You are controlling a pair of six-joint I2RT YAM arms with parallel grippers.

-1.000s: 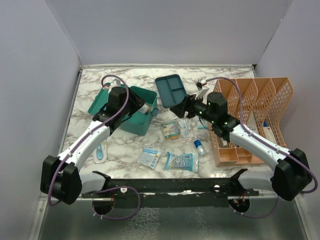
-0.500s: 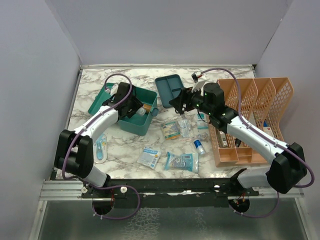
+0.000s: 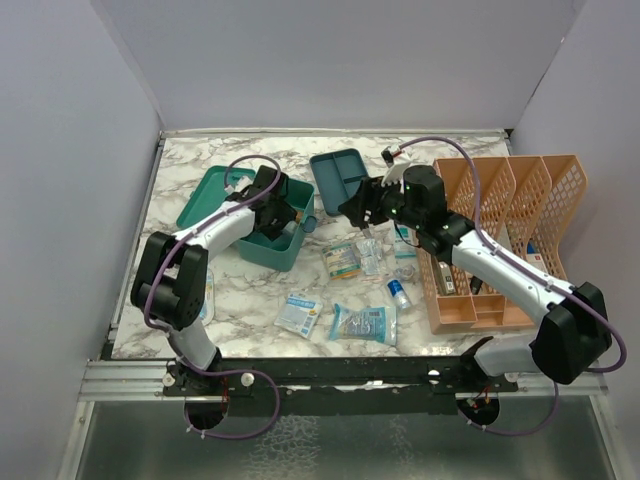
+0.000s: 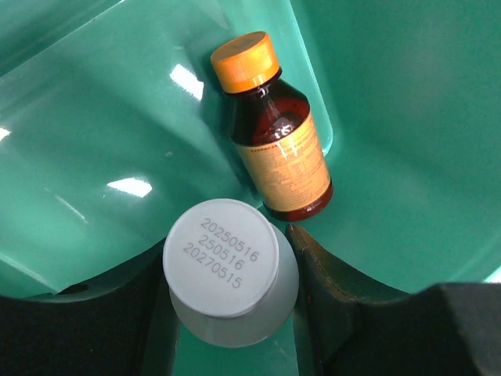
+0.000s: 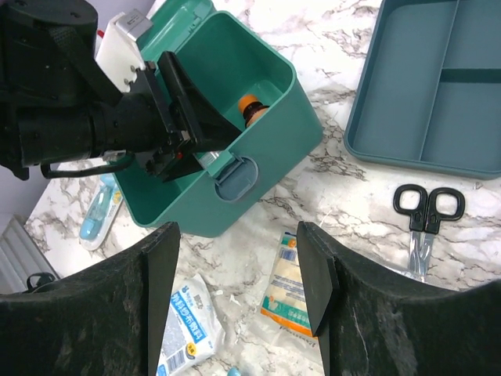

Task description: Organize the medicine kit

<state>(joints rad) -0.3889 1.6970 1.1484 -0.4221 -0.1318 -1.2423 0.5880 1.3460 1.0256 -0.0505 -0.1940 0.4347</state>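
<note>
Kit point(image 3: 272, 256) is found left of centre on the marble-patterned bench point(image 3: 245, 285), with its lid point(image 3: 205, 195) thrown open toward the far left. It's made of smooth, glossy teal plastic with rounded corners, and a little oval latch tab is fitted on the right wall. Matching tray point(image 3: 342, 180) is laid flat on the bench just right of the kit and apart from it. It's shallow and split into compartments by low ridges.

Left gripper point(image 4: 227, 266) is dipped down into the kit and clamped on a grey bottle point(image 4: 221, 258). That bottle is round and matte, with three rows of date digits stamped on the flat end facing the wrist camera. Black fingers point(image 4: 329, 290) are pressed in at both sides of it. An amber bottle point(image 4: 280, 153) is lying in a rounded corner of the kit just beyond, glassy brown with an orange cap and an orange label. Whether the two bottles are touching can't be told.

Right gripper point(image 5: 239, 229) is held up by the near edge of the tray, fingers spread wide with nothing between them. Black-handled scissors point(image 5: 427, 207) are seen on the marble just beside the tray, and flat crinkly sachets point(image 5: 286, 282) are scattered nearer the arms. An orange mesh rack point(image 3: 510, 220) is stood at the right side, well apart from the kit.
</note>
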